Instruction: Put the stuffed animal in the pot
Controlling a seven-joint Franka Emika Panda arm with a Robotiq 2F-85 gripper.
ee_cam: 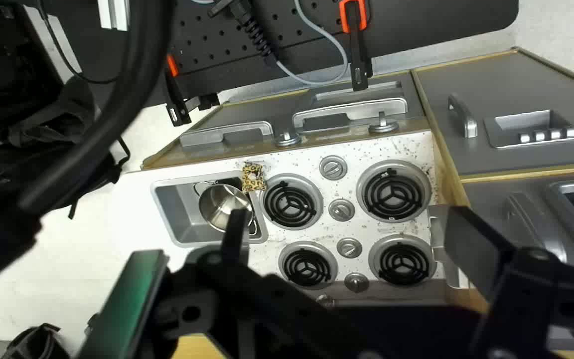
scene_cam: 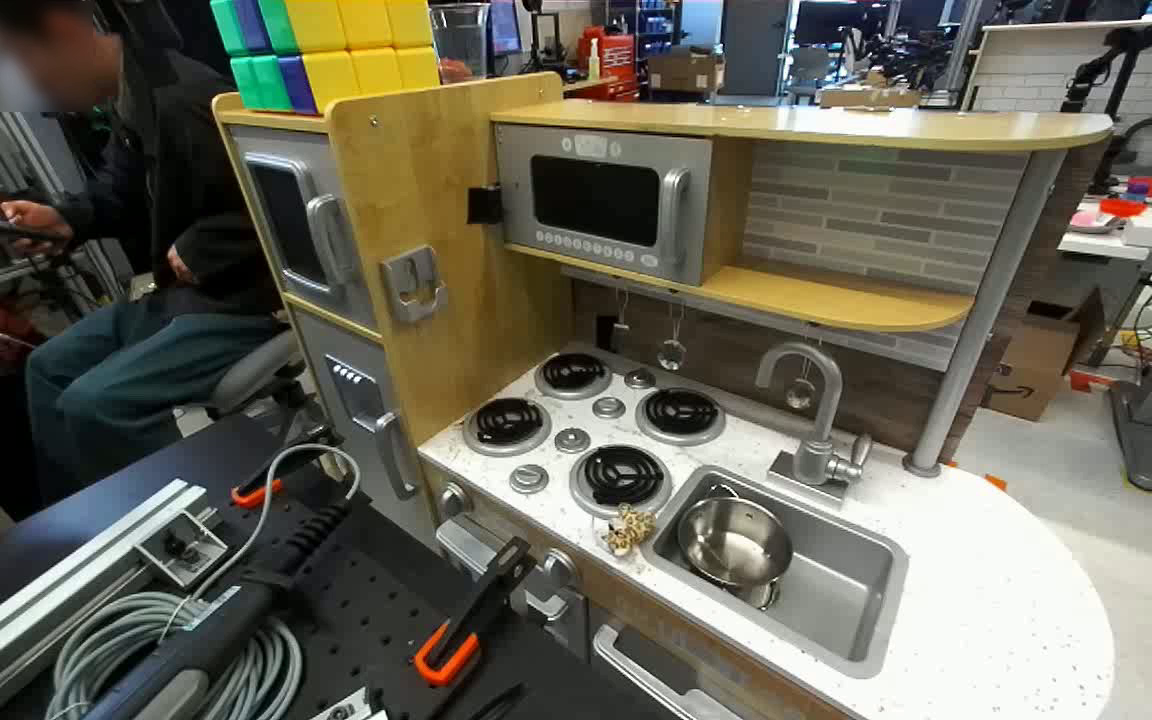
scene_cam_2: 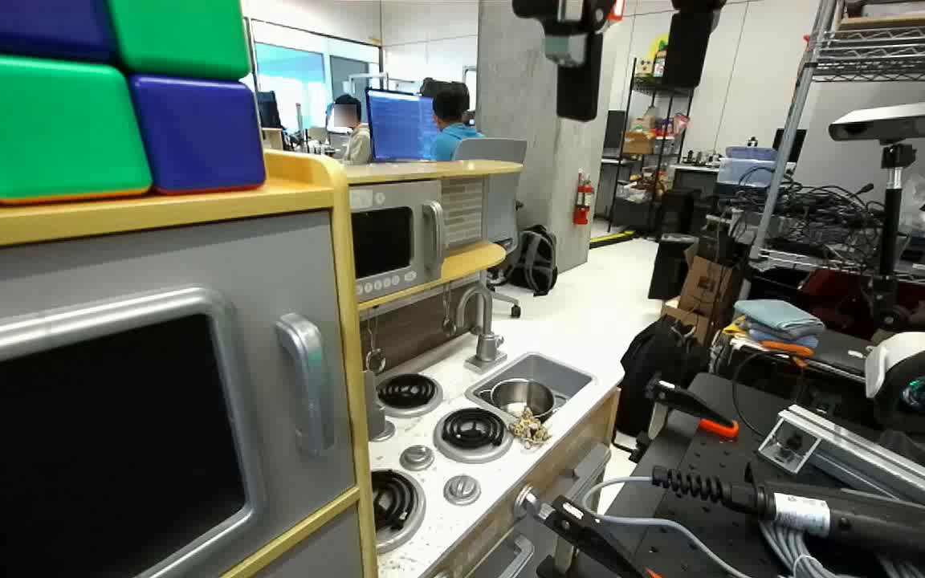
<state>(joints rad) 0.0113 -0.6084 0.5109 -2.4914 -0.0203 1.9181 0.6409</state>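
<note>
The stuffed animal (scene_cam: 628, 530) is a small tan, dark-spotted plush lump. It lies on the white counter between a front burner and the sink's edge. It shows in both exterior views (scene_cam_2: 530, 429) and in the wrist view (ee_cam: 252, 177). The pot (scene_cam: 734, 545) is round, shiny silver and sits tilted in the sink, beside the stuffed animal; it also shows in an exterior view (scene_cam_2: 520, 395) and in the wrist view (ee_cam: 221, 205). My gripper (scene_cam_2: 631, 100) is high above the play kitchen. In the wrist view, its fingers (ee_cam: 348, 214) are wide apart with nothing between them.
The grey sink basin (scene_cam: 841, 590) holds the pot. The faucet (scene_cam: 821, 420) rises behind it. Burners (scene_cam: 622, 478) and knobs lie beside it. The microwave shelf (scene_cam: 836, 295) overhangs the counter's back. A tall cabinet (scene_cam: 456, 200) and a black table with clamps (scene_cam: 451, 640) flank it.
</note>
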